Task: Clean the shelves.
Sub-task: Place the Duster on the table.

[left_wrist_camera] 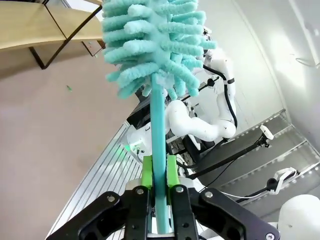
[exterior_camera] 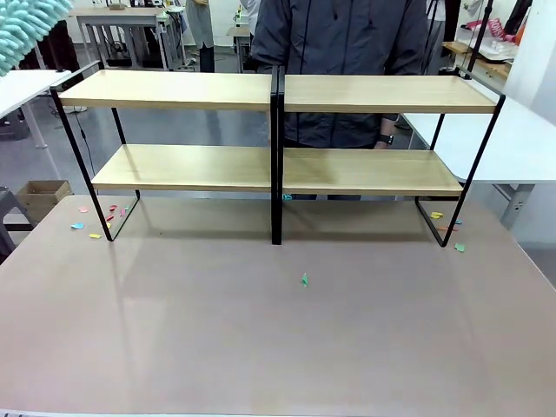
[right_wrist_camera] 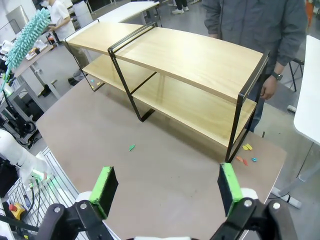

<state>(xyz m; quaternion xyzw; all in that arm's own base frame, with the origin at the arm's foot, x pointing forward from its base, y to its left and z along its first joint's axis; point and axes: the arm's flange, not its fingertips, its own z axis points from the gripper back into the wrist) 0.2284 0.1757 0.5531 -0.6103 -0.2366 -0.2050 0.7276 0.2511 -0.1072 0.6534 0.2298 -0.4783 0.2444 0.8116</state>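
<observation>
The shelves [exterior_camera: 174,89] are a wide two-tier rack of light boards in a black frame, standing at the far half of the beige table; they also appear in the right wrist view [right_wrist_camera: 190,60] and at the top left of the left wrist view [left_wrist_camera: 30,25]. My left gripper [left_wrist_camera: 159,172] is shut on the handle of a teal fluffy duster [left_wrist_camera: 152,45], whose head pokes into the front view's top left corner [exterior_camera: 26,30] and the right wrist view's left edge [right_wrist_camera: 27,37]. My right gripper [right_wrist_camera: 167,182] hangs open high above the table, nothing between its pads.
A person in a dark jacket [exterior_camera: 347,52] stands behind the shelves. Small coloured scraps lie on the table by the rack's left foot [exterior_camera: 95,221], by its right foot [exterior_camera: 447,228] and one mid-table [exterior_camera: 304,280]. White tables flank both sides.
</observation>
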